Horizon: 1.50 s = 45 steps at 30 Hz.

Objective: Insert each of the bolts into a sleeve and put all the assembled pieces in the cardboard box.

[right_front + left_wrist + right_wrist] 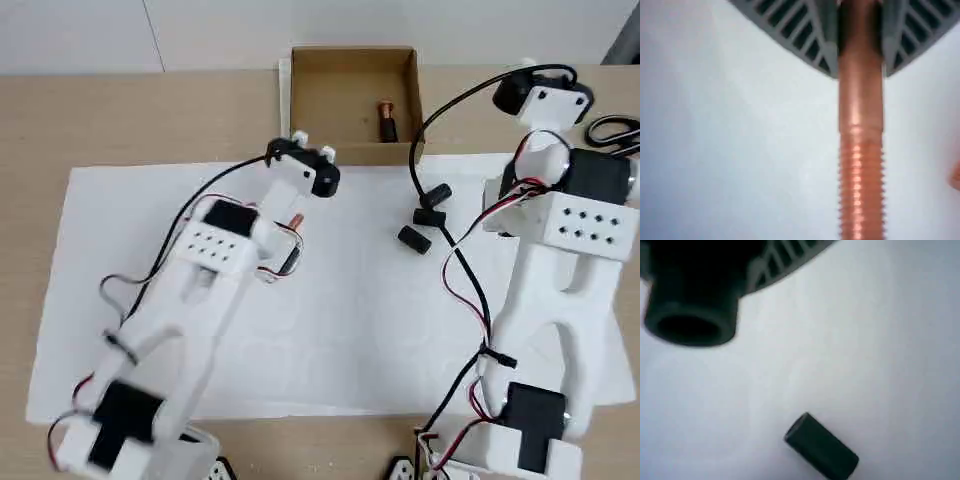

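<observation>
My left gripper (pixel 861 55) is shut on a copper bolt (pixel 861 150), whose threaded end points away from the fingers over the white paper. From above, that gripper (pixel 293 232) and bolt (pixel 296 222) hang left of the sheet's middle, below the cardboard box (pixel 300 100). My right gripper (pixel 695 280) is shut on a black sleeve (pixel 690 315), its open bore facing the camera. Another black sleeve (pixel 821 446) lies on the paper near it. The high view has three black sleeves close together (pixel 435 195), (pixel 430 216), (pixel 414 239). A bolt in a sleeve (pixel 386 118) lies inside the box.
A white paper sheet (pixel 350 330) covers most of the wooden table. Black scissors (pixel 615 130) lie at the right edge. A black cable (pixel 455 260) runs from the right arm across the sleeves' area.
</observation>
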{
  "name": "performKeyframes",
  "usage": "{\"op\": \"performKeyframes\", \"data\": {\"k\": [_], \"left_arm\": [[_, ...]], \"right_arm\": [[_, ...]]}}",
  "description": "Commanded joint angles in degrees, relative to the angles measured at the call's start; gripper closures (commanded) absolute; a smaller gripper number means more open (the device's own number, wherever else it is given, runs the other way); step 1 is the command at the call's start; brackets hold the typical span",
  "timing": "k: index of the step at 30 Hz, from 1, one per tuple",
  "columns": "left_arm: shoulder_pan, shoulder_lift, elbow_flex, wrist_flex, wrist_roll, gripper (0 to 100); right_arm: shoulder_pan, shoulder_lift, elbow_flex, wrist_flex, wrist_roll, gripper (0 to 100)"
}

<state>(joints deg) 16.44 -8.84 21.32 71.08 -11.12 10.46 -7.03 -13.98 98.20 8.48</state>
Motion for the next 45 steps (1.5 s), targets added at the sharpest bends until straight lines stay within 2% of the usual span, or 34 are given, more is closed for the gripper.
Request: {"op": "performKeyframes", "data": {"k": [1, 4, 9, 13, 18, 22, 27, 40, 45], "left_arm": [[0.1, -10.3, -1.8, 2.6, -10.8, 99], [0.1, -13.3, -0.3, 4.9, -21.9, 99], [0.1, -13.6, 5.3, 4.8, -34.7, 99], [0.1, -13.6, 9.4, 3.0, -39.4, 99], [-4.3, -13.6, 12.3, -4.6, -43.8, 99], [-7.2, -13.6, 15.1, -12.1, -44.8, 99], [-6.4, -13.5, 16.6, -17.4, -44.9, 99], [-3.8, -13.5, 21.4, -17.8, -46.0, 99], [-3.9, -13.5, 22.5, -17.8, -42.6, 88]], "right_arm": [[0.3, -3.1, -0.5, 0.7, -0.7, 99.5], [0.3, -3.1, 1.1, 0.6, -0.7, 99.5], [0.3, -3.2, 1.2, 0.6, -0.7, 99.5], [0.3, -3.3, 1.2, 0.7, -0.7, 99.5], [0.2, -3.3, 1.2, 0.7, -0.7, 99.5], [0.2, -3.3, 1.2, 0.7, -0.7, 99.5], [0.2, -3.3, 1.2, 0.7, -0.7, 99.5], [0.2, -3.3, 1.2, 0.7, -0.7, 99.5], [0.2, -3.3, 1.2, 0.7, -0.7, 99.5]]}}
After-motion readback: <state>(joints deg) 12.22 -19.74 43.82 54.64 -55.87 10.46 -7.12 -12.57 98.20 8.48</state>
